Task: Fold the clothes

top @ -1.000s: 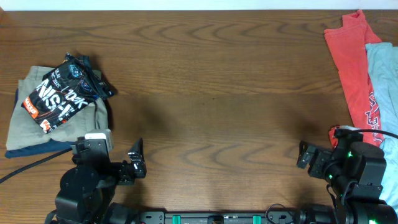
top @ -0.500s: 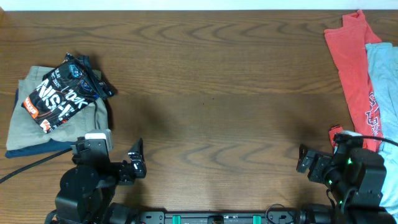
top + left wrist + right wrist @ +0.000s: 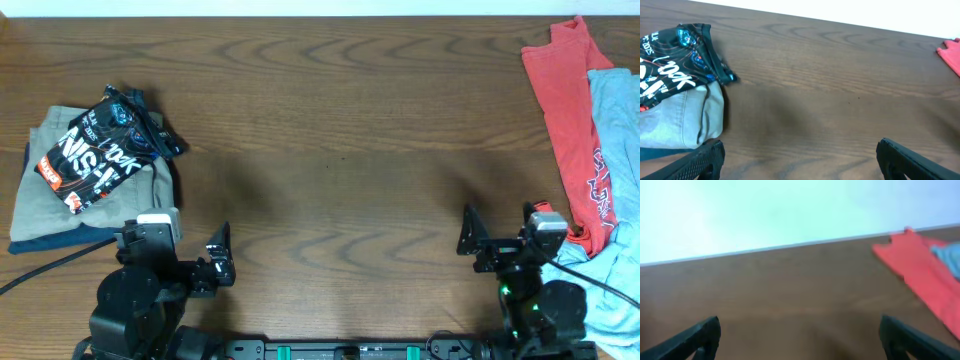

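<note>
The black jersey (image 3: 100,150) with orange lines and white lettering lies folded in a small bundle on top of tan trousers (image 3: 60,222) at the left of the table. It also shows in the left wrist view (image 3: 670,75), far left. My left gripper (image 3: 215,262) is open and empty over bare wood, right of and nearer than the jersey; its fingers (image 3: 800,157) stand wide apart. My right gripper (image 3: 495,238) is open and empty at the front right; its fingers (image 3: 800,337) frame bare wood.
A red shirt (image 3: 565,110) and a light blue garment (image 3: 620,130) lie at the right edge; the blue one runs down beside my right arm. The red shirt shows in the right wrist view (image 3: 920,275). A dark blue cloth lies under the trousers.
My right arm has moved a little forward, still beside the garments at the right edge, and its gripper now faces the far side of the table. The left arm and the jersey have not moved.
</note>
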Action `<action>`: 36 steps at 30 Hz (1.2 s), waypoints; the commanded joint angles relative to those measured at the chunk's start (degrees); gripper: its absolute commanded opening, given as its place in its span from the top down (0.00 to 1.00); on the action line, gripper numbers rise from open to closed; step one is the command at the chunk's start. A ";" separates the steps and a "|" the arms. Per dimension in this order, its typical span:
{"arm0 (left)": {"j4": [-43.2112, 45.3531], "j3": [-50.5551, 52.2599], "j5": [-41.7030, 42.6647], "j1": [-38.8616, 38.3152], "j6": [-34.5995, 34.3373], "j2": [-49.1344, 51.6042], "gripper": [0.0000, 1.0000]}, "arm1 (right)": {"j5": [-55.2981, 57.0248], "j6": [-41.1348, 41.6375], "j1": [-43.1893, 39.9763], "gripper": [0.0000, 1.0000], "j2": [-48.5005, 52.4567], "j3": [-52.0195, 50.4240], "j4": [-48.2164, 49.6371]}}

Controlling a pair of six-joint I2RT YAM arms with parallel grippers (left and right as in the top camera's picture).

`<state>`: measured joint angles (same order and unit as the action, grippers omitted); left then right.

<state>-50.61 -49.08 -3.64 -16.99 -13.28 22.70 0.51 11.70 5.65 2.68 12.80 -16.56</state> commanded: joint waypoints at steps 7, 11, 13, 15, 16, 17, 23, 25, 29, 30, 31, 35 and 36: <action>0.13 0.02 -0.92 -0.13 -0.13 -0.09 0.02 | 4.00 -1.40 0.74 0.01 -2.40 -12.48 16.98; 0.13 0.02 -0.92 -0.13 -0.13 -0.09 0.02 | 3.43 -4.83 0.79 0.01 -2.40 -12.48 12.41; 0.13 0.02 -0.92 -0.13 -0.13 -0.09 0.02 | 2.45 -7.96 0.79 0.01 -2.40 -12.48 12.44; 0.13 0.02 -0.92 -0.13 -0.13 -0.09 0.02 | 2.34 -7.89 0.81 0.01 -2.40 -12.48 12.46; 0.13 0.02 -0.92 -0.13 -0.13 -0.09 0.02 | 2.21 -7.93 0.81 0.01 -2.40 -12.48 12.48; 0.13 0.02 -0.92 -0.13 -0.13 -0.09 0.02 | 2.25 -7.93 0.79 0.01 -2.40 -12.48 12.50; 0.13 0.02 -0.92 -0.13 -0.13 -0.09 0.02 | 2.27 -7.93 0.79 0.01 -2.40 -12.48 12.50; 0.13 0.02 -0.92 -0.13 -0.13 -0.09 0.02 | 2.25 -7.93 0.79 0.01 -2.40 -12.48 12.50; 0.13 0.02 -0.92 -0.13 -0.13 -0.09 0.02 | 2.27 -7.93 0.79 0.01 -2.40 -12.48 12.50; 0.13 0.02 -0.92 -0.13 -0.13 -0.09 0.02 | 2.25 -7.93 0.79 0.01 -2.40 -12.48 12.50; 0.13 0.02 -0.92 -0.13 -0.13 -0.09 0.02 | 2.25 -7.93 0.79 0.01 -2.40 -12.48 12.50; 0.13 0.02 -0.92 -0.13 -0.13 -0.09 0.02 | 2.27 -7.93 0.79 0.01 -2.40 -12.48 12.50; 0.13 0.02 -0.92 -0.13 -0.13 -0.09 0.02 | 2.27 -7.93 0.79 0.01 -2.40 -12.48 12.50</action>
<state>-50.61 -49.08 -3.66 -16.99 -13.28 22.70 3.01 4.86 5.65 0.69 0.40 -3.79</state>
